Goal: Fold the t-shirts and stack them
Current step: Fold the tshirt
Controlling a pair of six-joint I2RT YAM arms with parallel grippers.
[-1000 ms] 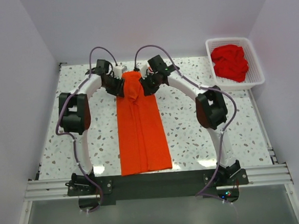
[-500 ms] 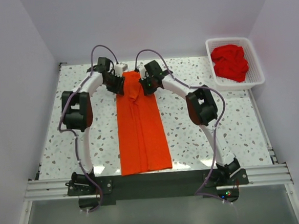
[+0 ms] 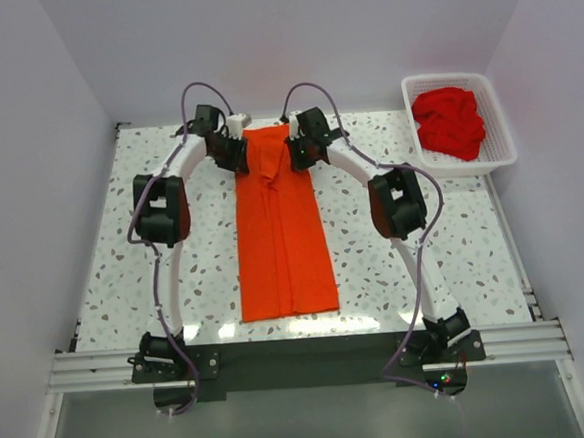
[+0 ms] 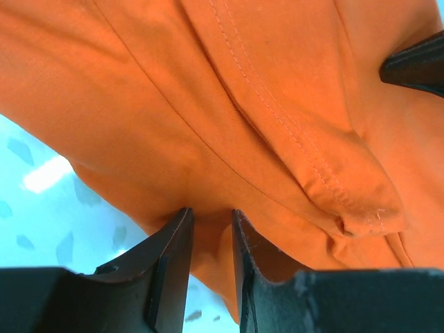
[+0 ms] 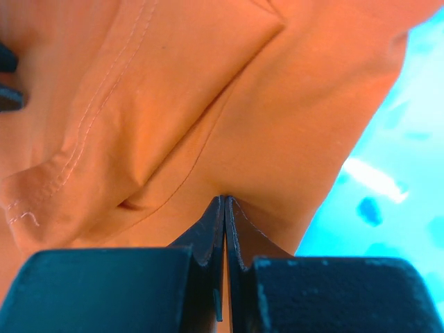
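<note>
top external view: at the near edge of the speckled worktop (image 3: 475, 256) the left arm (image 3: 159, 210) and the right arm (image 3: 396, 204) rise from their bases, one on each side. between them an orange t-shirt (image 3: 283, 240) lies flat as a long narrow strip, folded lengthwise. its near end is squared off close to the near edge, and its length runs straight away toward the far wall. a soft crease runs down its middle.

at the far end of the strip both arms curve inward and meet the cloth, the left gripper (image 3: 239, 154) at the left corner and the right gripper (image 3: 295, 149) at the right corner. in the left wrist view the left gripper's fingers (image 4: 166, 250) stand a narrow slit apart with their tips on the orange cloth, not gripping it. beyond them a stitched hem (image 4: 277, 111) slants across the cloth and ends in a small bunched corner. in the right wrist view the right gripper's fingers (image 5: 205, 239) are pressed tight together, nipping a fold of the same shirt at their tips.

farther off, at the far right corner of the worktop and well apart from the strip, a white basket (image 3: 498, 154) holds a crumpled heap of red t-shirts (image 3: 449, 123).
</note>
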